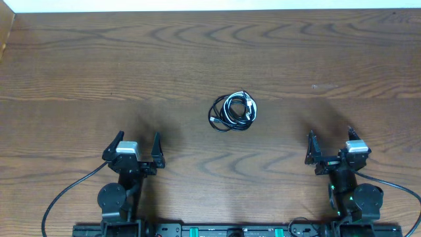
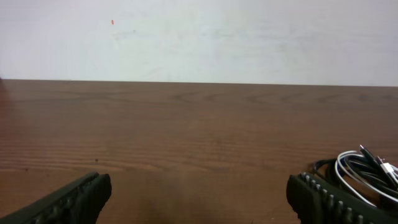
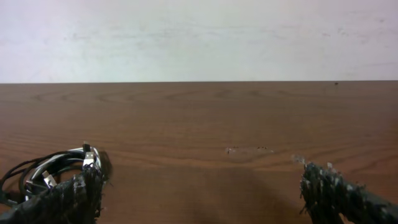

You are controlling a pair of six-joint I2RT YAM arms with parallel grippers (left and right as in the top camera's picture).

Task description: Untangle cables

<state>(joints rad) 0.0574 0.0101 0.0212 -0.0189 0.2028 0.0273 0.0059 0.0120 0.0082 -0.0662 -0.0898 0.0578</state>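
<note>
- Overhead view: a small tangled bundle of black and white cables [image 1: 232, 110] lies near the middle of the brown wood-grain table [image 1: 79, 66], wound into one tight knot of loops with a few plug ends poking out.
- Nothing touches the bundle. No strand looks pulled free, so I judge the untangling has not begun; all of the separating is left to do.
- The left gripper [image 1: 138, 138] sits well apart, with the bundle at about 2 o'clock from it. Its jaws are spread wide and hold nothing.
- The right gripper [image 1: 330, 133] is also well apart, with the bundle at about 10 o'clock from it. Its jaws too are parted and empty.
- The left wrist camera shows the cables [image 2: 364, 174] at its 4 o'clock edge; the right wrist camera shows them [image 3: 53, 174] at its 8 o'clock edge.
- A faint pale scuff [image 1: 323, 86] marks the wood at 12 o'clock from the right gripper, away from the bundle.
- Nothing stands between either gripper and the cables.
</note>
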